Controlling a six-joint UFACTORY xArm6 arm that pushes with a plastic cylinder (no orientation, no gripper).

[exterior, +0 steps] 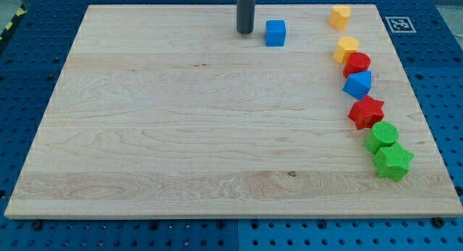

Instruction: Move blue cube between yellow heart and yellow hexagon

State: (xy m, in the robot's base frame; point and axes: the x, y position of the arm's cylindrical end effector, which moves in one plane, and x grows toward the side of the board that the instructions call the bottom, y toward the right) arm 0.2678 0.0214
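Nearest the view's bottom, at the right edge of the desk (181, 135), a green star (393, 163) touches a green cylinder (381, 136). Beyond them the column continues upward: red star (366, 111), a blue block (358, 84) of unclear shape, a red cylinder (357, 64), then a yellow block (346, 48), probably the hexagon. Farther still, apart from the column, sits a second yellow block (340, 16), probably the heart; shapes are too small to confirm.

The blue cube (275, 32) stands near the view's top, well left of both yellow blocks. My tip (244, 32) rests just beside its left face, a narrow gap showing. There is no claw on this rig, so no grasp applies.

Assessment: the cube appears light, rigid and likely to slide easily on smooth wood. It may rotate if struck off-centre. Contact belongs at the middle of its left face, pushing toward the view's right.
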